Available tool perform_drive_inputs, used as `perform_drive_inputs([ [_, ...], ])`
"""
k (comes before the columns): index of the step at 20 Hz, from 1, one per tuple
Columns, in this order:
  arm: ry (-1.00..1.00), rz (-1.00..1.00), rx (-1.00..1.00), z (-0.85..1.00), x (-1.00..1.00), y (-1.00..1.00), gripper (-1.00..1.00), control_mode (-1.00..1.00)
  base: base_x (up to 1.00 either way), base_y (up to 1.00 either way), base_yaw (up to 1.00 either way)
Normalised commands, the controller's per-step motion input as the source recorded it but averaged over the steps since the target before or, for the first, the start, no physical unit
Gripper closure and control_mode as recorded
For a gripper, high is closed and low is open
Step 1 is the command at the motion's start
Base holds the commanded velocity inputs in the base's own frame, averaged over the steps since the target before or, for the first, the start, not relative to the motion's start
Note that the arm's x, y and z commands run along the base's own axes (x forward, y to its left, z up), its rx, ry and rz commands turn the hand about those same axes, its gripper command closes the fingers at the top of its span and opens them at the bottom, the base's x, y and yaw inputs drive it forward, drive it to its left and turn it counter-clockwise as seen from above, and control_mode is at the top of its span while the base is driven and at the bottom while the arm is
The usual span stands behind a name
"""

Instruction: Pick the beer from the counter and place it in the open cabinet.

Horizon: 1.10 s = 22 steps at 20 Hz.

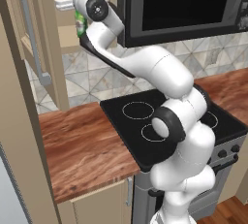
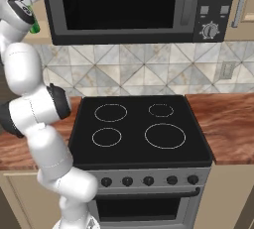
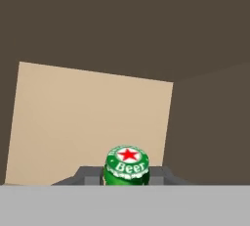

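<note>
Inside the open cabinet (image 1: 68, 22), jaws clamped tight on the beer (image 3: 127, 167), cap facing camera

Showing as glossy green glass: beer (image 3: 126, 167). Looking like smooth reddish wood grain: counter (image 1: 82, 145). Appearing matt, light tan wood: open cabinet (image 3: 88, 122). Gleaming as black glass: stovetop (image 2: 139, 131).

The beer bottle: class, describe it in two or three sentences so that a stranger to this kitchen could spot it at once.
Start at the black microwave above the stovetop and look left to the open cabinet. There the white arm's gripper is shut on the beer bottle. It is the one green thing around, its cap marked with a red star and the word Beer.
</note>
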Motion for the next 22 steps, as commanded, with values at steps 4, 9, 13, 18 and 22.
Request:
perform_drive_inputs([
  [4,0.00,0.00,-0.01,-0.22,0.28,0.00,1.00,-1.00,0.00,0.00,0.00],
  [9,0.00,0.00,-0.03,-0.30,0.27,0.00,1.00,-1.00,0.00,0.00,0.00],
  [13,0.00,0.00,-0.04,-0.34,0.35,0.00,1.00,-1.00,0.00,0.00,0.00],
  [18,-0.02,0.00,-0.03,-0.29,0.41,0.00,-1.00,-1.00,0.00,0.00,0.00],
  [22,-0.04,0.00,0.00,-0.06,0.04,0.00,-1.00,-1.00,0.00,0.00,0.00],
])
